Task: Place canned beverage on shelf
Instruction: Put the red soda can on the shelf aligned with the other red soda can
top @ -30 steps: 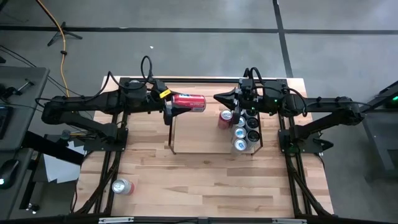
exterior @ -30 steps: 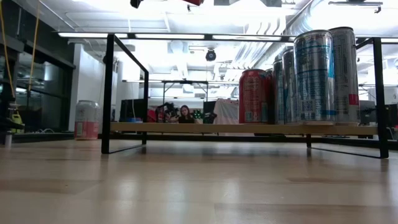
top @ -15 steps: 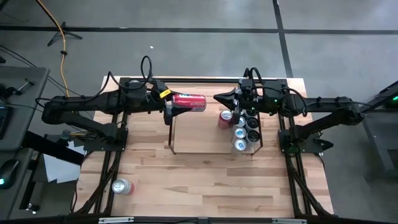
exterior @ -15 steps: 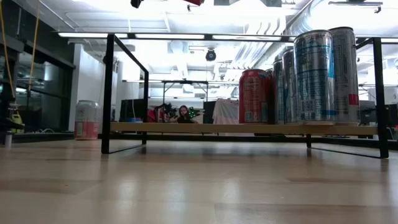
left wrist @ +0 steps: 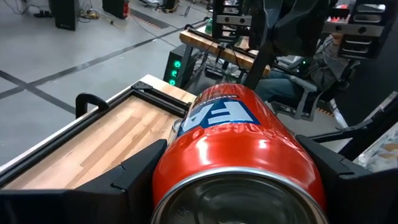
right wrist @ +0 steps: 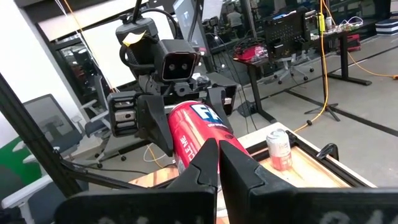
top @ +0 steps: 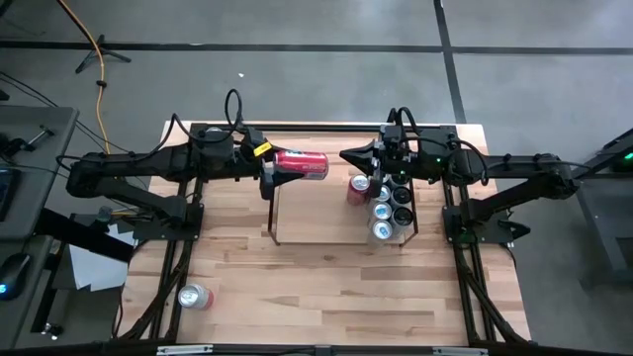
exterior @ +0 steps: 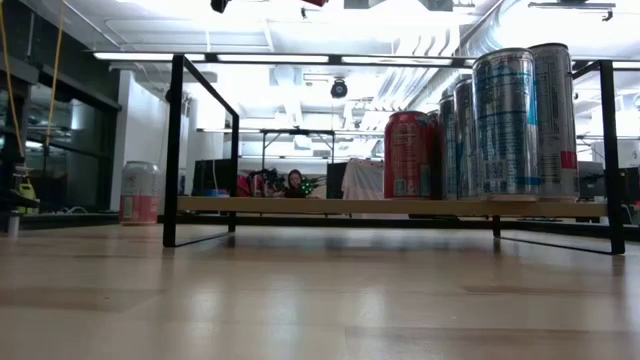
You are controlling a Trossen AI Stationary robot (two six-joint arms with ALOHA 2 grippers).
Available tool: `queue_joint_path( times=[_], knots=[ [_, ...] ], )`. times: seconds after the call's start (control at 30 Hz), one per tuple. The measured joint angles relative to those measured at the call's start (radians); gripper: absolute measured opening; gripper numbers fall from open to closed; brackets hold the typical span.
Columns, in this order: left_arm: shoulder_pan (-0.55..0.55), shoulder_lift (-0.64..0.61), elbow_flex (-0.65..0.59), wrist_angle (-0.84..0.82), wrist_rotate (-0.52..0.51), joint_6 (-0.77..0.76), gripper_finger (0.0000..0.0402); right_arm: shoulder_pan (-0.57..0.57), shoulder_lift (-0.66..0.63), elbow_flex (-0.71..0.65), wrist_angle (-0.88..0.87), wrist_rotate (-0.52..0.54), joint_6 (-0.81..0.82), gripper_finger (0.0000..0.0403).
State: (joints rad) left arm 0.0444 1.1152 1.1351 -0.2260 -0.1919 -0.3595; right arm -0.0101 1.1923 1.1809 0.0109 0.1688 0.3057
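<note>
Left gripper (top: 269, 174) clamped on a red can (top: 301, 163), can lying sideways, held in the air above the far left corner of the shelf (top: 276, 223). In the left wrist view, can (left wrist: 239, 155) fills the frame between both dark fingers (left wrist: 134, 171), bottom rim toward the camera, white-and-blue lettering on the side. Right gripper (top: 346, 156) fully closed, nothing in it, pointed tip aimed at the can's free end, a short gap between them; right wrist view shows the two fingers (right wrist: 214, 165) pressed together with the red can (right wrist: 193, 134) and left gripper (right wrist: 155, 124) just beyond. Shelf sitting mid-surface, right end already loaded: one red can (top: 358, 188) beside two rows of tall silver and dark cans (top: 388, 210). Low view has the same group upright on the shelf board (exterior: 330, 205), red can (exterior: 408, 154) next to tall silver cans (exterior: 520, 120), rest of the board bare. Two more cans (top: 194, 296) upright on the wooden surface (top: 326, 287), one at the near left corner, well apart from the shelf, the other at the far left corner; the far one visible in the low view (exterior: 139, 193) left of the shelf frame. Person (exterior: 295, 183) seated far back in the room.
</note>
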Motion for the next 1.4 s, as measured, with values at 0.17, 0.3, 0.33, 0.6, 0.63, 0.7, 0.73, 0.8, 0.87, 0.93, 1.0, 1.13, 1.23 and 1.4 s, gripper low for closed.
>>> queue_joint_path(
  times=[0.17, 0.3, 0.33, 0.6, 0.63, 0.7, 0.73, 0.8, 0.87, 0.93, 1.0, 1.13, 1.23, 1.4],
  knots=[
    [0.0, 0.0, 0.0, 0.0, 0.0, -0.006, 0.025, 0.0, 0.0, 0.0, 0.0, 0.005, 0.0, 0.0],
    [0.0, 0.0, 0.0, 0.0, -0.001, -0.005, 0.025, 0.0, 0.0, 0.0, 0.0, 0.004, 0.0, 0.0],
    [0.0, 0.0, 0.0, -0.001, -0.001, -0.005, 0.025, 0.0, 0.0, 0.0, 0.0, 0.004, 0.0, 0.0],
    [0.0, 0.0, 0.0, -0.012, -0.001, -0.005, 0.025, 0.0, 0.0, 0.0, 0.0, 0.003, 0.001, 0.0],
    [0.0, 0.0, 0.0, -0.021, -0.001, -0.005, 0.025, 0.0, 0.0, 0.0, 0.0, 0.003, 0.007, 0.0],
    [0.0, -0.001, 0.0, -0.051, -0.001, 0.0, 0.025, 0.0, 0.0, 0.0, 0.0, 0.003, 0.009, 0.0],
    [0.0, -0.001, 0.0, -0.068, -0.001, 0.004, 0.025, 0.0, 0.0, 0.0, 0.0, 0.003, 0.009, 0.0],
    [0.0, -0.001, 0.0, -0.097, -0.001, 0.005, 0.025, 0.0, 0.0, 0.0, 0.0, 0.003, 0.01, 0.0],
    [0.0, -0.001, 0.0, -0.11, -0.001, 0.005, 0.025, 0.0, 0.0, 0.0, 0.0, 0.003, 0.009, 0.0],
    [0.0, -0.001, 0.0, -0.113, -0.001, 0.005, 0.025, 0.0, 0.0, 0.0, 0.0, 0.003, 0.008, 0.0],
    [0.0, -0.001, 0.0, -0.112, -0.001, 0.004, 0.025, 0.0, 0.0, 0.0, 0.0, 0.003, 0.008, 0.0],
    [0.0, 0.0, 0.0, -0.112, -0.001, 0.004, 0.025, 0.0, 0.0, 0.0, -0.011, 0.002, 0.008, 0.0],
    [0.0, 0.005, 0.0, -0.118, 0.016, 0.005, 0.025, 0.0, 0.0, 0.0, -0.016, -0.003, 0.008, 0.0],
    [-0.001, 0.024, 0.001, -0.129, 0.071, 0.0, 0.025, 0.0, 0.0, 0.0, -0.016, -0.003, 0.004, 0.0]
  ],
)
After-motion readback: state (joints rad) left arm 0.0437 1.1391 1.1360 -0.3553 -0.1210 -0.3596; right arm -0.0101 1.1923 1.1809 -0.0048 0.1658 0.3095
